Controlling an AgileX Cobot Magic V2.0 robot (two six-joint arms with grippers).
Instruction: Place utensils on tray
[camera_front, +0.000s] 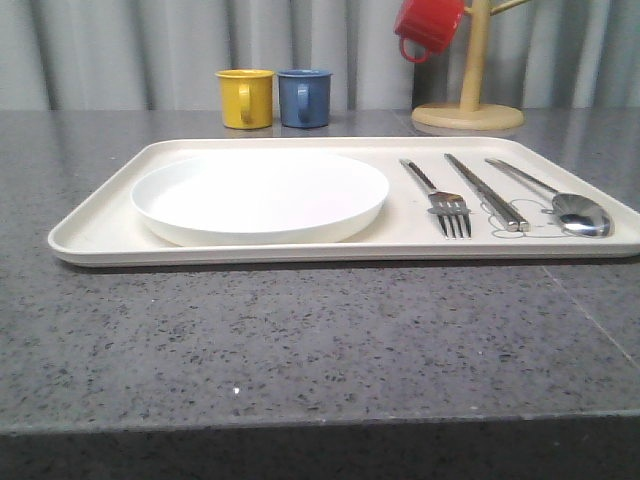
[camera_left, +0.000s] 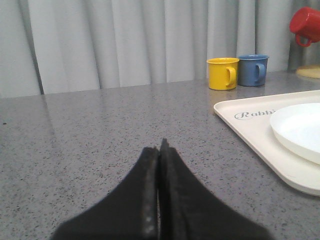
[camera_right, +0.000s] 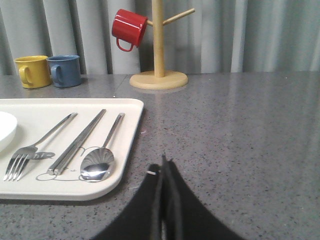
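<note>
The cream tray (camera_front: 90, 232) lies across the grey table. On it rest a round white plate (camera_front: 260, 195) at the left, then a fork (camera_front: 445, 204), flat metal chopsticks (camera_front: 487, 193) and a spoon (camera_front: 570, 207) side by side at the right. In the right wrist view the fork (camera_right: 27, 152), chopsticks (camera_right: 77, 142) and spoon (camera_right: 100, 162) lie on the tray (camera_right: 127, 150). My right gripper (camera_right: 163, 162) is shut and empty over bare table beside the tray's right rim. My left gripper (camera_left: 161, 146) is shut and empty over bare table left of the tray (camera_left: 250, 130).
A yellow mug (camera_front: 246, 98) and a blue mug (camera_front: 304, 97) stand behind the tray. A wooden mug tree (camera_front: 468, 110) at the back right carries a red mug (camera_front: 428, 27). A grey curtain closes the back.
</note>
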